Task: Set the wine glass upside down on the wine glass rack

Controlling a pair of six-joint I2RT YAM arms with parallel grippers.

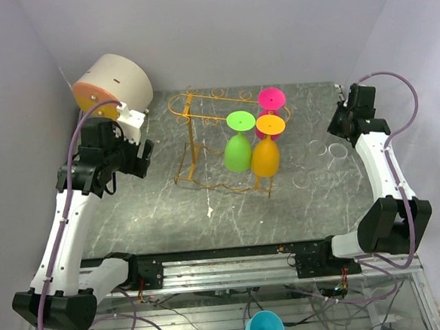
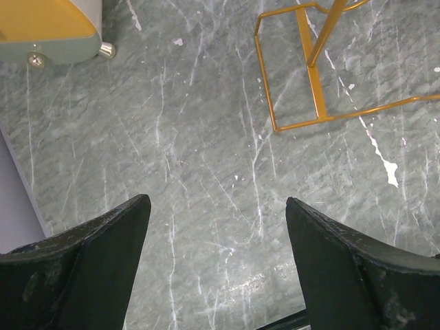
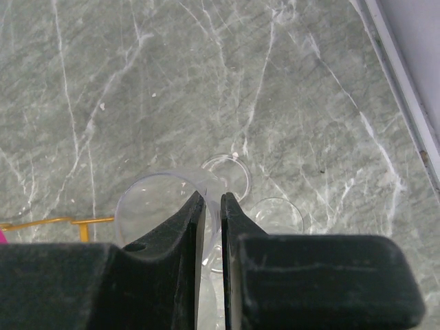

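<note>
The golden wire wine glass rack (image 1: pixel 203 136) stands mid-table; its base shows in the left wrist view (image 2: pixel 302 82) and a bit of wire in the right wrist view (image 3: pixel 55 221). My right gripper (image 3: pixel 212 198) is shut well above the table on the rim of a clear wine glass (image 3: pixel 155 206), right of the rack (image 1: pixel 341 126). Green (image 1: pixel 237 145), orange (image 1: pixel 266 150) and pink (image 1: pixel 271 101) glasses hang upside down on the rack. My left gripper (image 2: pixel 218 206) is open and empty above bare table left of the rack (image 1: pixel 140 157).
A round cream drum with an orange face (image 1: pixel 112 82) sits at the back left, its edge in the left wrist view (image 2: pixel 48 27). Other clear glasses (image 3: pixel 275 214) stand beside the held one (image 1: pixel 303 180). Purple walls close the sides and back.
</note>
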